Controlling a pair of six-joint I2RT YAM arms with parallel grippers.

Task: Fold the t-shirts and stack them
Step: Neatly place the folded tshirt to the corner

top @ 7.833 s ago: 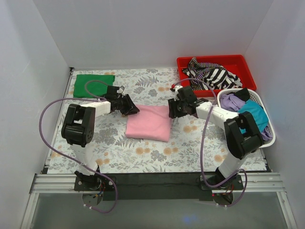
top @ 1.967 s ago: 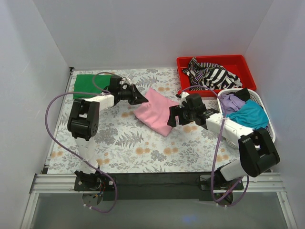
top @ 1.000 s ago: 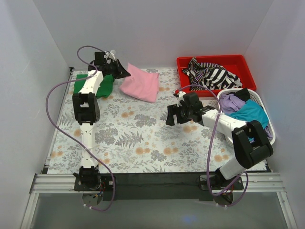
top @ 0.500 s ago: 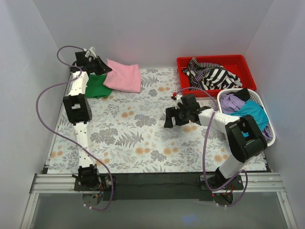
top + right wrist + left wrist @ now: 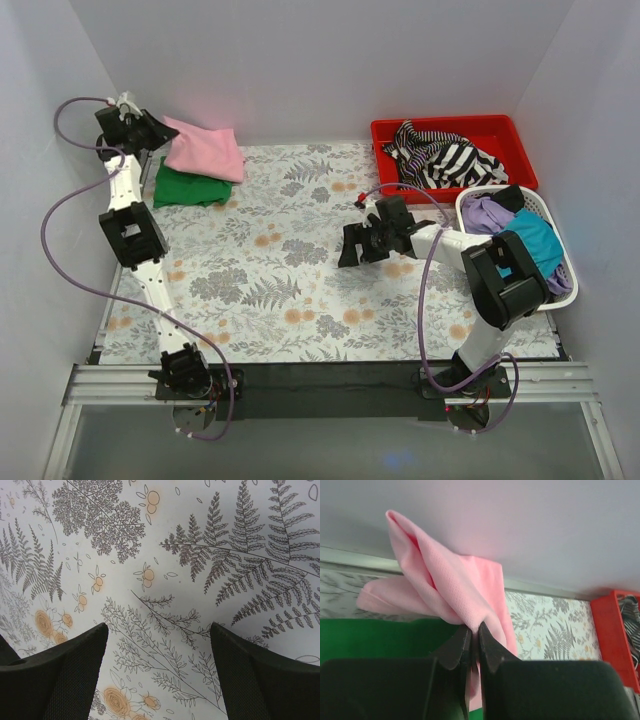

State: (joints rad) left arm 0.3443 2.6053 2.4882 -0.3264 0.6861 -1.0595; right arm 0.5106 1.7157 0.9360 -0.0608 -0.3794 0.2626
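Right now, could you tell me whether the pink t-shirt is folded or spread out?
Folded: the pink t-shirt is a compact layered bundle, pinched at one edge by the left gripper over the green t-shirt.

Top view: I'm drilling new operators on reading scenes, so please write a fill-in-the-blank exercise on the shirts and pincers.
1. The pink shirt is held above the ____ shirt.
2. The left pincer is ____ on the pink shirt.
3. The striped shirt lies in the ____ tray.
4. The right pincer stands ____ over the table, holding nothing.

Missing words: green; shut; red; open.
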